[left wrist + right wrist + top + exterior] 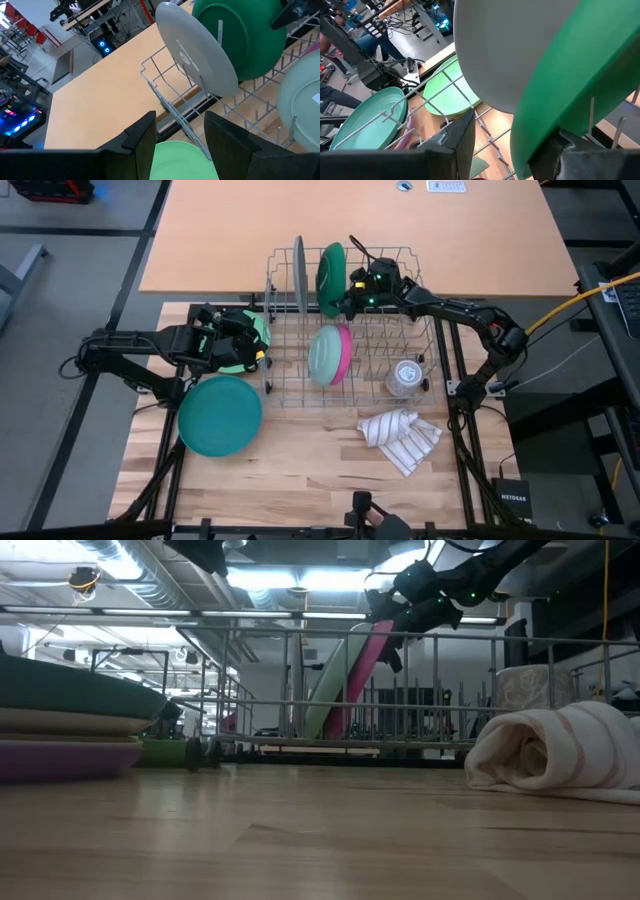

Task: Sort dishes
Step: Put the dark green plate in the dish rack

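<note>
Right end effector (pixel 345 298) is up at the back of the wire dish rack (pixel 420 395), its two fingers set on either side of the rim of the dark green plate (pixel 331 279), which stands on edge in the rack's rear row. The wrist view confirms it: one finger on each face of that green rim, not closed onto it. Right beside it, also upright, stands the grey plate (pixel 299 272), just apart from the green one.

Further forward in the rack, a pale green plate (pixel 326 354) and a pink plate (pixel 345 352) lean together on edge, the pink one behind it on the right-hand side. A clear glass cup (pixel 406 376) sits in the rack's front right corner.

Over on the left, the left end effector (pixel 258 346) hovers at the rack's left edge, fingers apart, nothing between them. Directly below it lies a light green dish (pixel 240 345) on the tabletop (pixel 300 470), just outside the rack wall.

In front of that, a stack of plates topped by a teal plate (pixel 220 415) rests flat on the tabletop; the low view shows a cream layer and a purple plate (pixel 60 757) beneath it. A striped white cloth (pixel 400 438) lies bunched in front of the rack's right side.
</note>
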Robot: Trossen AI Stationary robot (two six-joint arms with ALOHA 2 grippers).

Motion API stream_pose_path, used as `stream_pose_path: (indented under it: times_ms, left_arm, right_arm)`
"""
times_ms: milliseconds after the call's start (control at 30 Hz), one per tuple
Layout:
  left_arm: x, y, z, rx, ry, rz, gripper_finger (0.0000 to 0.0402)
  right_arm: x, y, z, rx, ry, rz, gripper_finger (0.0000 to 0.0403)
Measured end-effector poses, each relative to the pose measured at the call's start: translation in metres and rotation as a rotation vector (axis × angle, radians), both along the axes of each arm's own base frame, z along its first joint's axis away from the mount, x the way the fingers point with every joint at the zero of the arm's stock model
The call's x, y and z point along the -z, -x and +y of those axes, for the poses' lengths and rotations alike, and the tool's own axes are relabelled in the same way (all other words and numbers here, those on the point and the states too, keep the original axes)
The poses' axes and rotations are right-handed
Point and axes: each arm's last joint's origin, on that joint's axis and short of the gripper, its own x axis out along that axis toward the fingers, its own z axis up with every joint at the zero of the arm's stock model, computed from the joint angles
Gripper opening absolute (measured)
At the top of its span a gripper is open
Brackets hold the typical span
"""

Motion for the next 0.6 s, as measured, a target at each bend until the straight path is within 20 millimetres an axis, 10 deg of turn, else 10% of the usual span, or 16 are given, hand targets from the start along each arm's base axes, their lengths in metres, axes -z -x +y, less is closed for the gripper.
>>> stream_pose_path:
  times_ms: [600]
  left_arm:
    - [0.000,0.000,0.000,0.000,0.000,0.003,0.0155]
  right_arm:
    - [-0.002,-0.018,0.023,-0.033,0.026,-0.011,0.0152]
